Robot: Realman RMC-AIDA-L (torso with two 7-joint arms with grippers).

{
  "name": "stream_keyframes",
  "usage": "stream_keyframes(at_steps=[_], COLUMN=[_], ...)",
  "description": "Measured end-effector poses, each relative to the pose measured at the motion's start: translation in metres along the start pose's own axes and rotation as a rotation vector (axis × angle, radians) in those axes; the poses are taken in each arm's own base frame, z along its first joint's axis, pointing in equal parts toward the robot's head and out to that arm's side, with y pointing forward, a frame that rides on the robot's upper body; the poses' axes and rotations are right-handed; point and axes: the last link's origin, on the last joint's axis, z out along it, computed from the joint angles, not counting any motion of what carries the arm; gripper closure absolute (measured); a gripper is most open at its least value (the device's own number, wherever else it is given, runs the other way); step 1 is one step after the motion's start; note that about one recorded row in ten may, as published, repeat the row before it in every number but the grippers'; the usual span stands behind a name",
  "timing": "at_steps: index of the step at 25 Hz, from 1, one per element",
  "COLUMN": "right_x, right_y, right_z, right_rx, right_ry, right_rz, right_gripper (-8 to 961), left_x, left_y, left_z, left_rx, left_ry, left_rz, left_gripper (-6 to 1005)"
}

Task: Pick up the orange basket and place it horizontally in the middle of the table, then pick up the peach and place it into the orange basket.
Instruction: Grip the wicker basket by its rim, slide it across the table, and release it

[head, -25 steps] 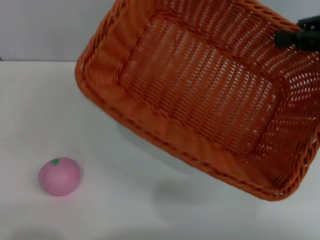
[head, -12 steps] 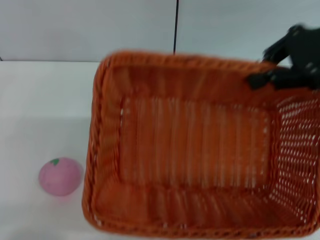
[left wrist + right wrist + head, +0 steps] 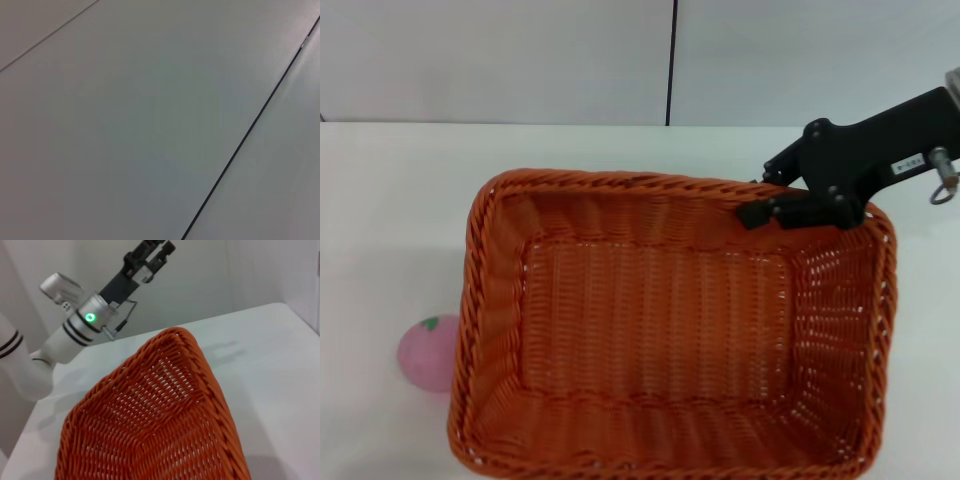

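Observation:
The orange basket [image 3: 650, 320] hangs just above the white table, its long side across it, open side up, filling the middle and near right of the head view. My right gripper [image 3: 775, 205] is shut on its far rim near the right corner, one black finger showing inside the wall. Just off the basket's left wall sits the pink peach [image 3: 423, 352], partly hidden behind the rim. The right wrist view shows a corner of the basket [image 3: 150, 430]. My left gripper [image 3: 152, 252] is held high, far from both things, and holds nothing.
A wall with a dark vertical seam [image 3: 672, 60] runs behind the table's far edge. Bare tabletop lies to the left of and beyond the basket [image 3: 410, 230]. The left wrist view shows only plain wall panels.
The basket has swung down from a raised, tilted pose and turned level with its long side across the table. It now covers part of the peach. My right gripper came down and leftward with it.

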Motion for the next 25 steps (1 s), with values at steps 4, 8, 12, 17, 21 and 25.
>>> stream_keyframes(at_steps=[4,8,12,17,21,25], right_x=[0.005,0.01,0.011,0.011,0.013,0.012], right_y=[-0.005,-0.005,-0.004,-0.005,-0.007,-0.008], right_z=[0.006,0.01,0.011,0.015,0.027,0.035], right_rx=[0.026,0.022,0.018,0.017,0.03,0.028], right_ry=[-0.006,-0.004,-0.001,0.008,0.029,0.054], right_rz=[0.009,0.013,0.016,0.012,0.017,0.023], right_gripper=[758,755,752,748,745,742], left_x=[-0.001,-0.001,-0.001,-0.003,-0.004,-0.005], left_y=[0.0,0.0,0.0,0.001,0.0,0.0], left_z=[0.0,0.0,0.0,0.001,0.001,0.002], left_rx=[-0.001,-0.002,-0.002,-0.004,0.001,0.003], left_ry=[-0.002,-0.004,-0.006,-0.015,-0.021,-0.023], left_rz=[-0.001,-0.002,-0.002,-0.005,-0.007,-0.008], left_gripper=[360,361,362,363,363,364])
